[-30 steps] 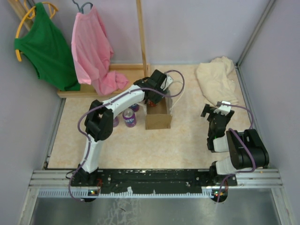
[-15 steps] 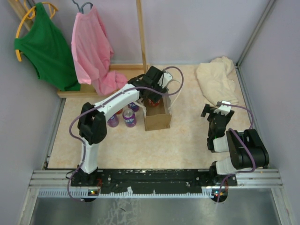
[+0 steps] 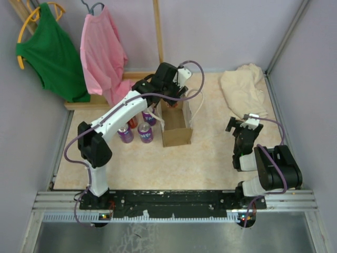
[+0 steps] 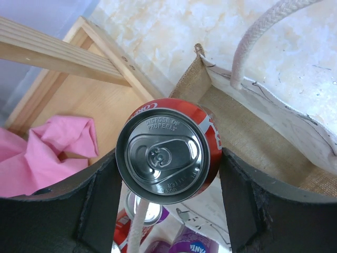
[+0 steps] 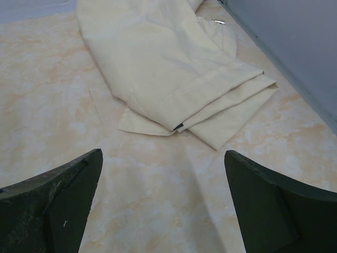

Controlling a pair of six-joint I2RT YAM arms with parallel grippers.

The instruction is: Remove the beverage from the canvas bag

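Observation:
The tan-brown canvas bag (image 3: 177,126) with white rope handles stands mid-table. My left gripper (image 3: 167,99) is above its far left corner, shut on a red cola can (image 4: 168,153) held upright above the bag (image 4: 253,132), its silver top facing the left wrist camera. My right gripper (image 3: 243,125) is open and empty at the right side of the table, well away from the bag; in the right wrist view (image 5: 163,211) only floor lies between its fingers.
Three purple cans (image 3: 146,133) and a red can (image 3: 132,122) stand left of the bag. A cream cloth heap (image 3: 243,92) lies far right. A wooden rack base (image 3: 113,89) with a pink shirt (image 3: 105,58) and a green shirt (image 3: 50,50) stands far left.
My left arm has pulled up, lifting the red can out of the bag's mouth. The right arm has not moved.

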